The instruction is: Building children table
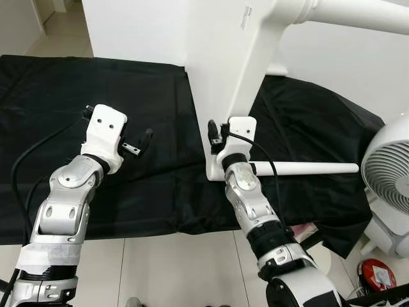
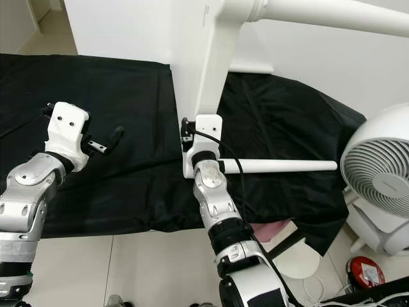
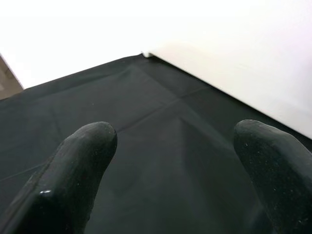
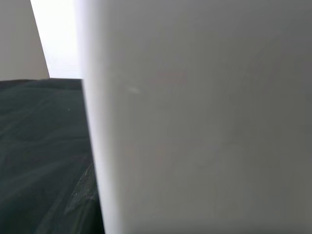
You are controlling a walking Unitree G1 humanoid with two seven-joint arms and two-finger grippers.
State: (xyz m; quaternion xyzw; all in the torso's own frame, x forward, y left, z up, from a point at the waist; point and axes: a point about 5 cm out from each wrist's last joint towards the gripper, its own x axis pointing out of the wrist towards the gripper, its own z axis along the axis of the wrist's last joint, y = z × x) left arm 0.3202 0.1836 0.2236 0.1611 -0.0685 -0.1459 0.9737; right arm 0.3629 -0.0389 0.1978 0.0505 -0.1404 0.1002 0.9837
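Observation:
The white children's table stands on its side on a black cloth [image 1: 51,96]. Its flat panel [image 1: 217,70] rises upright. One white leg [image 1: 358,14] juts to the right from the top, and a second white leg [image 1: 307,168] runs level just above the cloth. My right gripper [image 1: 215,133] is pressed against the panel's lower edge, where that low leg meets it. In the right wrist view the panel [image 4: 204,122] is very close. My left gripper [image 1: 142,142] hovers open over bare cloth to the panel's left, with nothing between its fingers [image 3: 83,156].
A white fan [image 1: 390,166] stands on the floor at the right, close to the low leg's tip. Below the fan lies a red round object [image 1: 377,275]. The cloth's front edge gives way to pale floor tiles [image 1: 172,268]. A white wall [image 1: 134,25] stands behind.

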